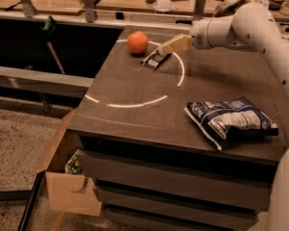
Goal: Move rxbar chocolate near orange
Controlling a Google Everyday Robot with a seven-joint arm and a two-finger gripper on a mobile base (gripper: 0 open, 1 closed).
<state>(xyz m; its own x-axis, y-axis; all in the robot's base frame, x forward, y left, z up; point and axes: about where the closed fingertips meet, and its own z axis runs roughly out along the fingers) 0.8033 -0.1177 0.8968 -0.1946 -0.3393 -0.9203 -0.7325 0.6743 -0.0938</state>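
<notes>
**Bar down beside the orange, gripper right over it**

The small flat chocolate rxbar in its black wrapper with a pale end point(153, 61) lies on the dark brown counter top point(135, 129) near the far edge, towards the far left corner. It sits just beside the round, glossy orange fruit point(137, 42), on the side away from that corner, with a narrow strip of bare counter between them. The bar looks flat and thin. Its long axis is slanted to the far edge, and one end points up towards the tan two-finger gripper point(163, 50).

The gripper, on the end of the white arm point(250, 25), hangs at the bar's far end, touching it or very nearly so. I cannot tell whether it is clamped on the wrapper or has let go, nor how wide it stands.

Judged from how things lie, the bar is already near enough to the orange, so the risk is in the retreat. A sideways sweep could knock the orange, which would roll easily and has the far edge close behind it.

The crumpled blue-and-white chip bag point(229, 120) lies well apart, near the front right corner, out of the way.
</notes>
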